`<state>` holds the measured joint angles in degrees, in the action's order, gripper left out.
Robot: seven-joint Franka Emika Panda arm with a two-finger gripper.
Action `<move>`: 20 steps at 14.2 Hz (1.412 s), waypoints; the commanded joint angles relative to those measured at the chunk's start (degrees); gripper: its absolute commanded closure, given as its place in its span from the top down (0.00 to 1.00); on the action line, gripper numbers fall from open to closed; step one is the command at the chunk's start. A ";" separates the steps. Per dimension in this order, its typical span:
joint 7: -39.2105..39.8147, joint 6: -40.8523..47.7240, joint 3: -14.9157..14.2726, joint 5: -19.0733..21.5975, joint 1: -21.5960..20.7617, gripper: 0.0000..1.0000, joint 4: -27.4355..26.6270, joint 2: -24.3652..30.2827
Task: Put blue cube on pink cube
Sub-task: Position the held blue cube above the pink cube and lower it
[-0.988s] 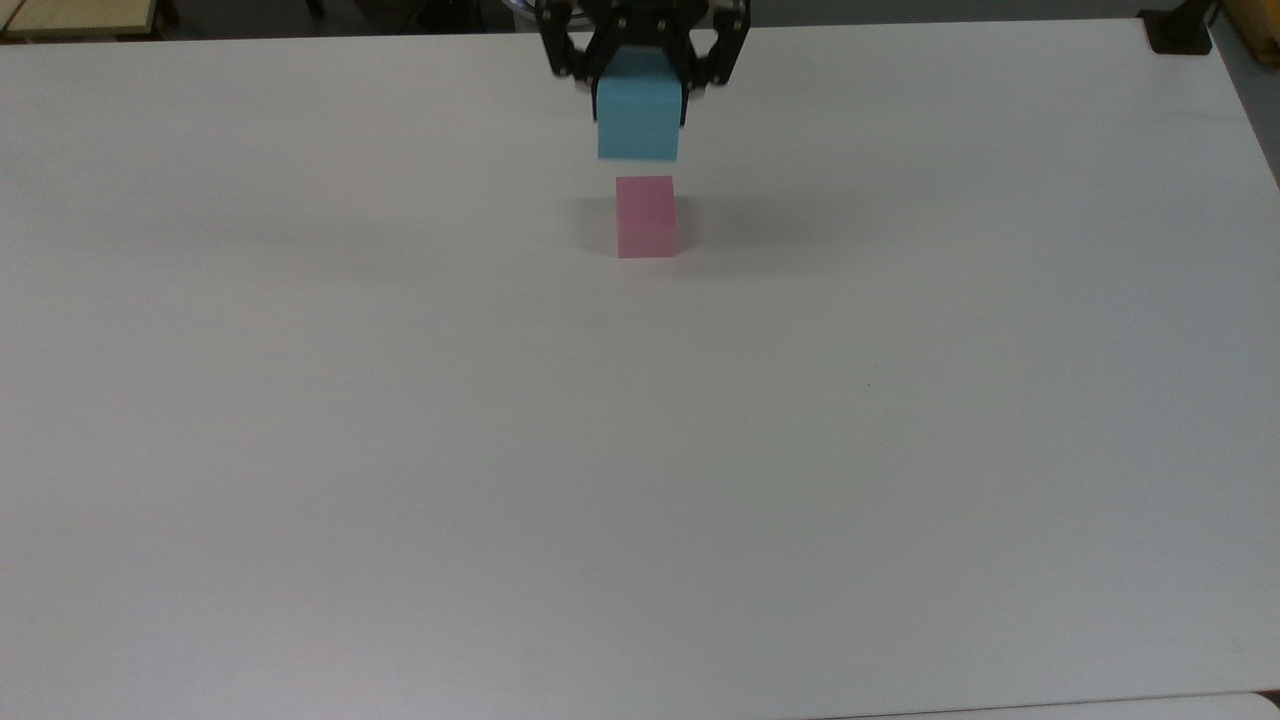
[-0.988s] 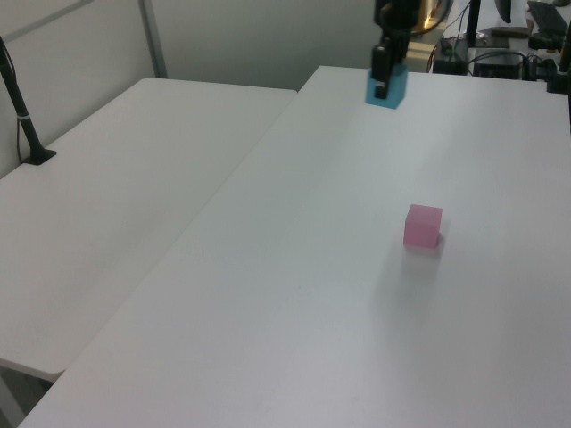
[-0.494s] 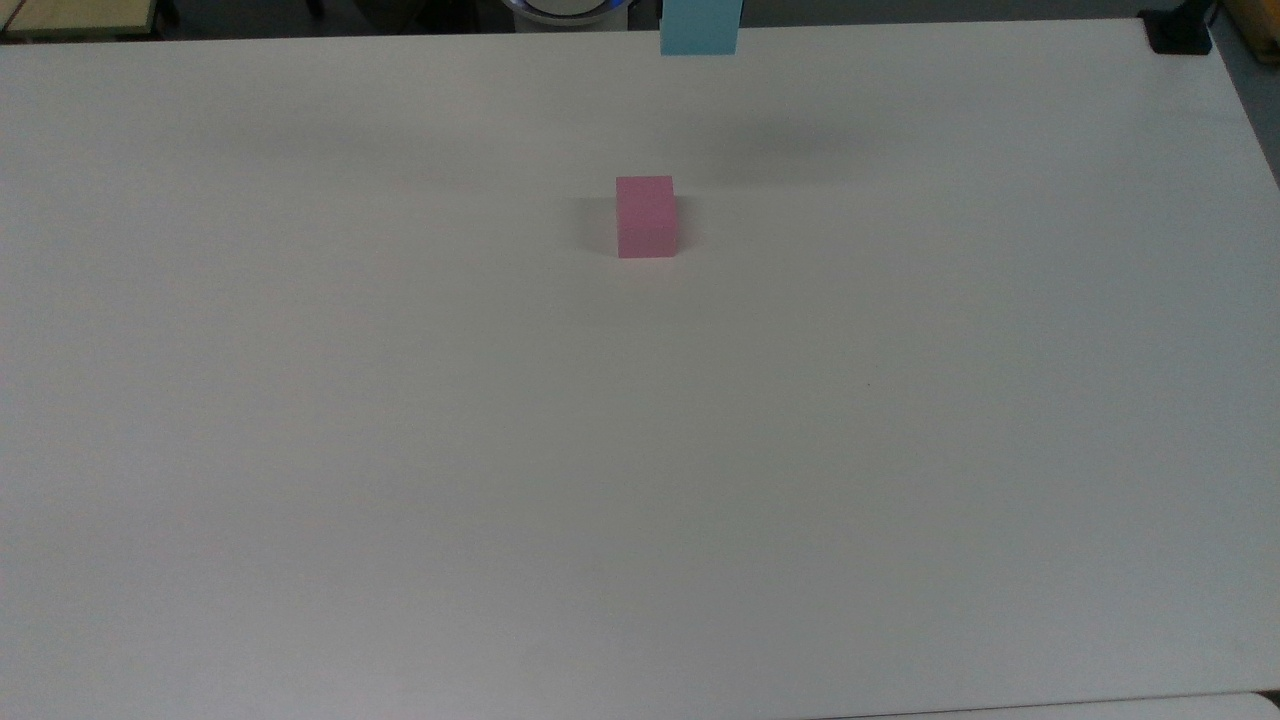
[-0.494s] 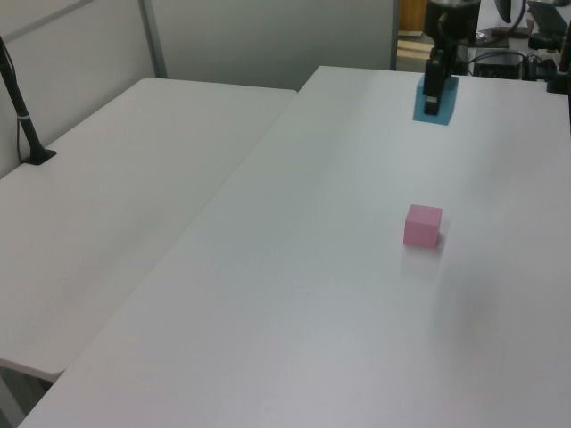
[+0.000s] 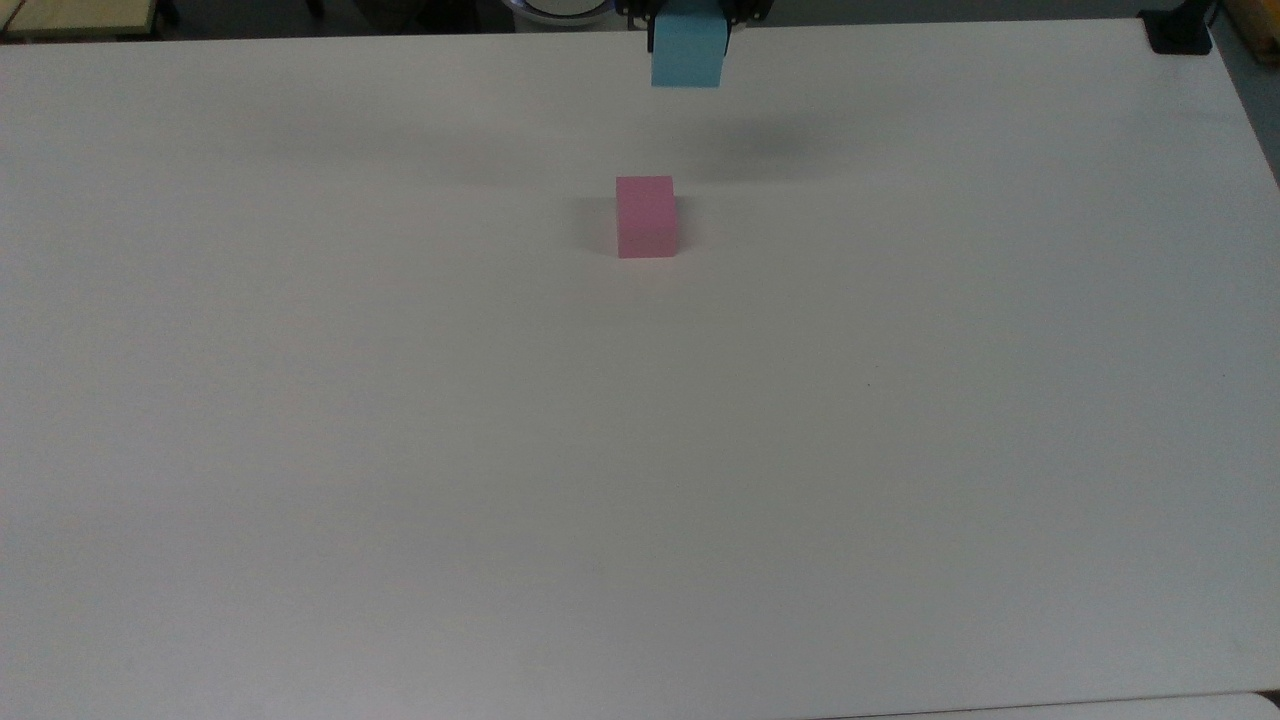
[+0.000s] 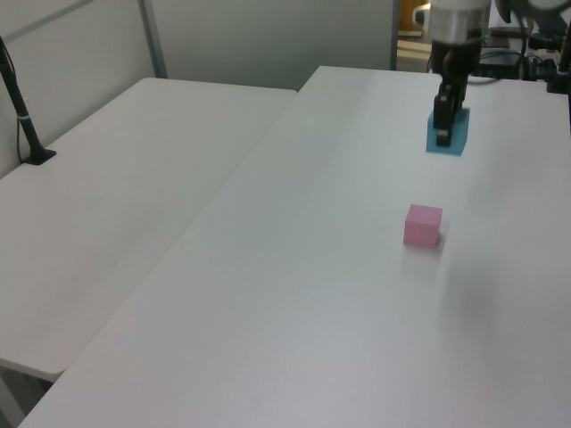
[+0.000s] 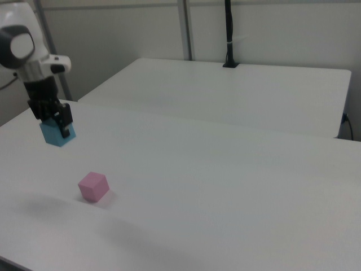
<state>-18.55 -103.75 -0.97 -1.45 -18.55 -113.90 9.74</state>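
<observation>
The pink cube (image 5: 646, 216) (image 6: 423, 225) (image 7: 93, 186) rests alone on the white table (image 5: 640, 450). The light blue cube (image 5: 687, 52) (image 6: 449, 134) (image 7: 56, 133) hangs in the air, held from above by my gripper (image 6: 446, 125) (image 7: 57, 125), which is shut on it. In the top view the blue cube is above the pink one and slightly to the top view's right. In the right view it hangs higher than the pink cube and to the right view's left, well apart from it.
A second white table (image 6: 116, 232) (image 7: 237, 96) adjoins mine. A black pole (image 6: 22, 111) (image 7: 228, 34) stands on it. A black clamp (image 5: 1180, 30) sits at the top view's upper right corner. Equipment (image 6: 526, 45) crowds the far end.
The gripper carried the blue cube up and away toward the top view's upper right, then came down a little toward the pink cube. The pink cube stayed put.
</observation>
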 commanded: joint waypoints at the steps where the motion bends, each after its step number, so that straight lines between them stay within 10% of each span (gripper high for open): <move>1: -0.44 -11.01 -0.52 1.01 0.53 0.21 -10.01 0.72; 15: 6.60 -22.72 -0.52 0.48 4.23 0.21 -12.67 -7.37; 20: 6.34 -22.81 -0.52 0.48 3.61 0.36 -12.84 -8.51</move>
<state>-13.13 -125.16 -1.32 -1.45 -14.41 -125.99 1.56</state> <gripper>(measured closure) 0.401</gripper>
